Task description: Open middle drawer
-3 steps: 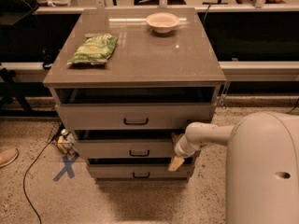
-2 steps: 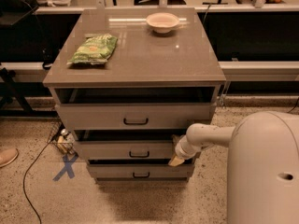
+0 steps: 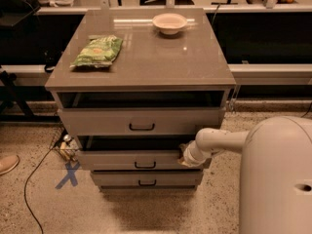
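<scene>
Cabinet: grey-beige, three drawers stacked under a flat top, standing on a speckled floor.
Surface: the cabinet top, glossy, with light reflections near the far edge.
Chip bag: green, lying flat near the left edge of the surface, about midway front to back.
Bowl: pale, upright, near the far edge, slightly right of centre; well apart from the chip bag.
Top drawer: tallest front, black handle at centre; it stands partly out, with a dark gap under the front edge of the surface.
Middle drawer: second from the top, small black bar handle at centre. Its front sits a little forward, with a dark slot showing above its upper edge.
Bottom drawer: slimmest front, lowest, its own small handle at centre.
Arm: white, reaching in from the right out of the rounded robot body.
Claw: at the right end of the middle drawer front, against its upper edge, well right of the handle. Spread or pressed together: cannot tell.
Floor mark: blue tape X, left of the cabinet's lower left corner.
Shoe: at the left edge of the view.
</scene>
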Motion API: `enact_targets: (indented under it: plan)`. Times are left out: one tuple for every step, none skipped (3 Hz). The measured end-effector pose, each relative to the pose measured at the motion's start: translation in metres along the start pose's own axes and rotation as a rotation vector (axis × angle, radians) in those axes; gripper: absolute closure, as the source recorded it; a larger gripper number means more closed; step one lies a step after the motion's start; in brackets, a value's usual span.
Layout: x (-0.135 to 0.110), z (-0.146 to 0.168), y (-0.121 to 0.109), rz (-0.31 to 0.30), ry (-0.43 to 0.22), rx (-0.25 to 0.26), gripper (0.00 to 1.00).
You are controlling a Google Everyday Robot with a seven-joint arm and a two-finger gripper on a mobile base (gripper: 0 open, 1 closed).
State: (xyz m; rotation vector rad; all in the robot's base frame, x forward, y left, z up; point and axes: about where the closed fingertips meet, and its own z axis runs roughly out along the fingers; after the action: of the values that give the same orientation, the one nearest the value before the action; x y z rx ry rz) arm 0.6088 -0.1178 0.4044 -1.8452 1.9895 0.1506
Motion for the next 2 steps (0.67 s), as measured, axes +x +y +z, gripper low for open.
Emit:
enact_targets:
  plan:
    - [-0.0018, -0.0043, -0.0009, 0.000, 0.000, 0.000, 1.00]
    - [-0.0018, -0.0043, -0.0008, 0.000, 0.000, 0.000, 1.00]
